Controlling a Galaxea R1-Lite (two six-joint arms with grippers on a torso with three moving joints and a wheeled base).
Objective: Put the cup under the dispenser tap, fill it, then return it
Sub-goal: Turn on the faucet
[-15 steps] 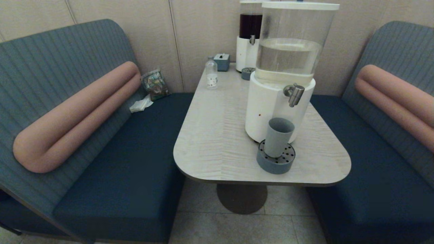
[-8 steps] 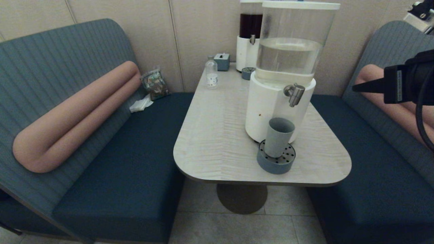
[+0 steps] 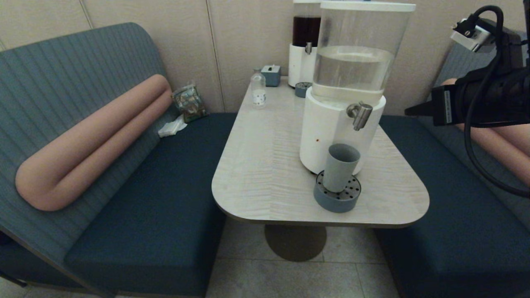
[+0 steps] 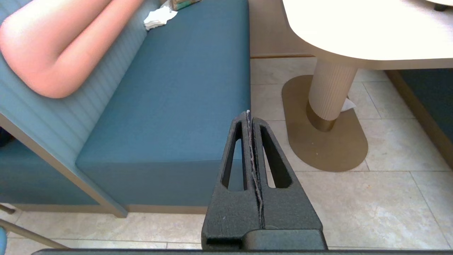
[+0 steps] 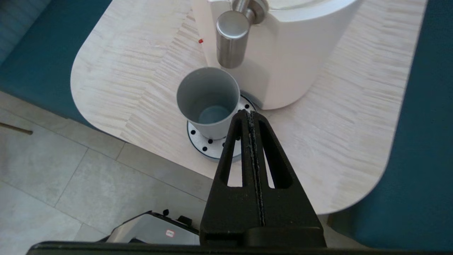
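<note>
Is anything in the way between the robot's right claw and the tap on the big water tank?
Nothing visible. The right gripper, fingers shut, hangs in open air to the right of the dispenser tap. The cup stands lower, on the drip tray under the tap.

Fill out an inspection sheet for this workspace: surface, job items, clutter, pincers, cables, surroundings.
Surface: pale wood-grain table, dry as far as visible.
Job items: cup upright on the round drip tray, below the dispenser tap; inside looks empty in the right wrist view.
Clutter: small clear bottle, grey box and dark-liquid dispenser at the far end.
Pincers: right pincer shut, in the air right of the tap; left pincer shut, up in the air in front of the bench.
Cables: black cable looping off the right arm.
Surroundings: blue bench with crumpled tissue and snack packet.
</note>
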